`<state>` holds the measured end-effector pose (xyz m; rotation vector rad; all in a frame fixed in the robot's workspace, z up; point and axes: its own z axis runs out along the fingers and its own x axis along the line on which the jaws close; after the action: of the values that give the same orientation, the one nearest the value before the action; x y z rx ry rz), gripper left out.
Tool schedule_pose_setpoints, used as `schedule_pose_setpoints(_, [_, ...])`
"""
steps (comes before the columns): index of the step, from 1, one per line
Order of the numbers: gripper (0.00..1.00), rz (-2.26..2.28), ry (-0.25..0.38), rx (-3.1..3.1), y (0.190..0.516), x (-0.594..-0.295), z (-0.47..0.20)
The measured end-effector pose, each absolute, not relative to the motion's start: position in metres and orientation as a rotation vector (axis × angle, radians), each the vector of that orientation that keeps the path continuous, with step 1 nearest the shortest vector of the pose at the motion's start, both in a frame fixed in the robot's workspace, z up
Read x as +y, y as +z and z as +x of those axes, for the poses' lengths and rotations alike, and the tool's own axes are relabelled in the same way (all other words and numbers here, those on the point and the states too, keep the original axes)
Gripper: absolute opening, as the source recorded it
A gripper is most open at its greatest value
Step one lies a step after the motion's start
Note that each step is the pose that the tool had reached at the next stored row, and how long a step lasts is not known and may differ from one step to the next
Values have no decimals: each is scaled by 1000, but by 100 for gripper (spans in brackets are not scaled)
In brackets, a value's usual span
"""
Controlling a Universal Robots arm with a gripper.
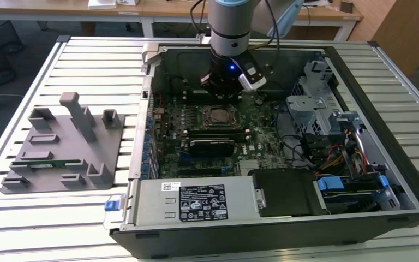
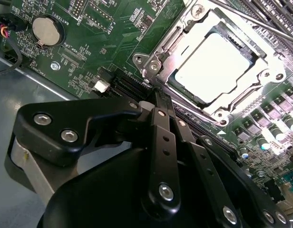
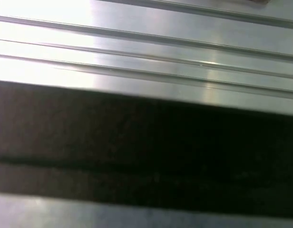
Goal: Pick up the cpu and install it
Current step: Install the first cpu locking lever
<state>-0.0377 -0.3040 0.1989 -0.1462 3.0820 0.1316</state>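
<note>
CPU (image 2: 214,66): square, no long axis; lies flat, silvery face up, seated in the metal-framed socket (image 2: 153,59) on the motherboard (image 1: 264,144) inside the open computer case (image 1: 384,136). Gripper (image 2: 158,97): jaws pressed together, empty, tips just beside the socket frame's corner.

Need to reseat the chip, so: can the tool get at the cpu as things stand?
Probably yes for its top: the tool hangs beside the socket and nothing covers the cpu. The metal frame hugs its edges, so a side grip looks doubtful.
</note>
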Motion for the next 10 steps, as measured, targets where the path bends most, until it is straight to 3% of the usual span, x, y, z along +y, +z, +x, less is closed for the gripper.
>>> schedule_pose_setpoints(10, [11,-146,131,3082,201,-304,-38])
